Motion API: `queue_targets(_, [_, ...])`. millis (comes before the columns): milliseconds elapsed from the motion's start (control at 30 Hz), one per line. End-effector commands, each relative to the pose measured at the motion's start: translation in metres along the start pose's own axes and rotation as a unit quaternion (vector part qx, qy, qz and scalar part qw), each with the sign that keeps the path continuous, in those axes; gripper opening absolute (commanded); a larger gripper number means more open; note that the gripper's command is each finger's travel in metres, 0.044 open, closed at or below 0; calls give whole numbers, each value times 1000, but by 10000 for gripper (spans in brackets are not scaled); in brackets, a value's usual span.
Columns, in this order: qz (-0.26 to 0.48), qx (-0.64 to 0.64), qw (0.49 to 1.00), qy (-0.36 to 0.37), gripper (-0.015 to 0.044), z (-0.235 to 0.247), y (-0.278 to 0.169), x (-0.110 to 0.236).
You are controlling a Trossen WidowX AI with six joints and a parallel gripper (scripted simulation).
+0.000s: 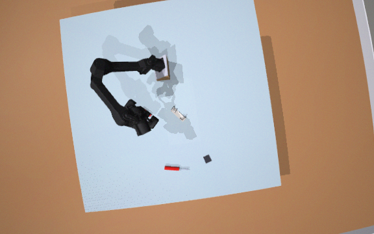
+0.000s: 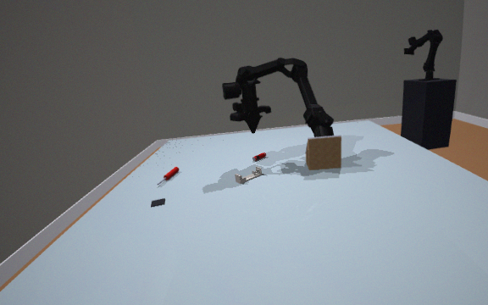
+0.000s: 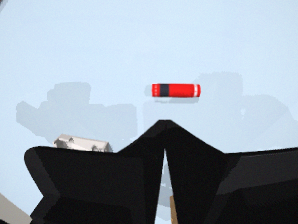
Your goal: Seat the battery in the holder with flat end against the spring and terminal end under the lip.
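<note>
The battery [image 2: 259, 157] [image 3: 176, 90] is a small red cylinder with a dark band. It lies on its side on the pale table top, outside the holder, and shows in the overhead view [image 1: 149, 116] as a red spot beside the wrist. The metal holder [image 1: 178, 114] [image 2: 249, 175] [image 3: 81, 143] stands empty a short way from it. My gripper [image 2: 252, 129] [image 3: 164, 125] is shut with nothing between the fingers. It hangs well above the table, over the battery.
A brown box [image 1: 162, 76] [image 2: 323, 152] stands at the arm's base. A red screwdriver [image 1: 171, 168] [image 2: 170, 173] and a small black square [image 1: 207, 158] [image 2: 158, 202] lie farther off. A second arm on a black pedestal [image 2: 428, 110] stands beyond the table.
</note>
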State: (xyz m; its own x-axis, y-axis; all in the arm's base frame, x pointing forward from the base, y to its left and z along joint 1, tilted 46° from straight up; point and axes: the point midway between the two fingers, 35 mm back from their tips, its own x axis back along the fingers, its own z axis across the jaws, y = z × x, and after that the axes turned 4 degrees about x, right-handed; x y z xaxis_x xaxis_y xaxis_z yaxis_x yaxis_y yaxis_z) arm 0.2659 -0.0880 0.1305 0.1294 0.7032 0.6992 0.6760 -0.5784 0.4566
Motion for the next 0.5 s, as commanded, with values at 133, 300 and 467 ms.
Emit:
queue_targets(133, [0,0,1000,0,0,0,0,0])
queue_targets(300, [4,-209,978,1,131,-4,0,-19])
queue_targets(467, [6,-491,871,0,221,-12,-1,-46])
